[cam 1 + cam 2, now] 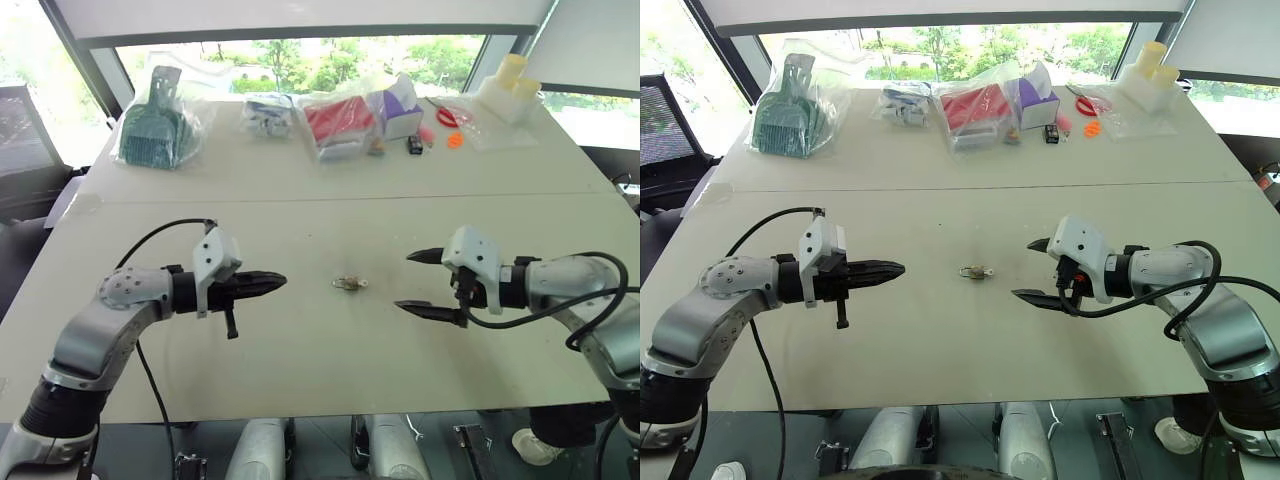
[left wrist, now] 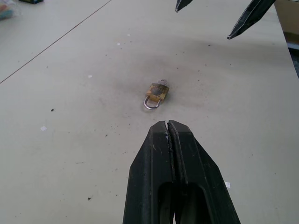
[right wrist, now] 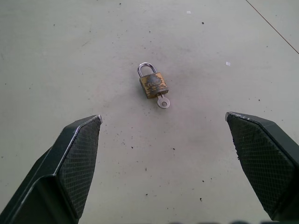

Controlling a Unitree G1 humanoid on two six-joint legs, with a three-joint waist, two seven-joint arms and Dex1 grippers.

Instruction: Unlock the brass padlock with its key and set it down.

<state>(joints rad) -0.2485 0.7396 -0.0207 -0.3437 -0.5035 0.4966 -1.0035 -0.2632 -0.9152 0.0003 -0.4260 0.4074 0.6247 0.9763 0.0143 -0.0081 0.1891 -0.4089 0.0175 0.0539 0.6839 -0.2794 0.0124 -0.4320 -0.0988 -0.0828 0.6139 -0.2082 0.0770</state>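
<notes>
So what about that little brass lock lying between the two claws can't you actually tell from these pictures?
- Whether the small yellow-brass padlock is locked: its thin silvery shackle looks seated in both wrist views, but the joint is too small to judge.
- The small silvery key: its round head shows at the padlock's base; the blade is hidden inside the body.
- Markings on the padlock's face: too worn and small to read.
- In the head views, padlock and key are too tiny to separate.

Pale grey table (image 1: 300, 160) with a seam, wide window (image 1: 300, 55) behind, daylight, green trees outside
</notes>
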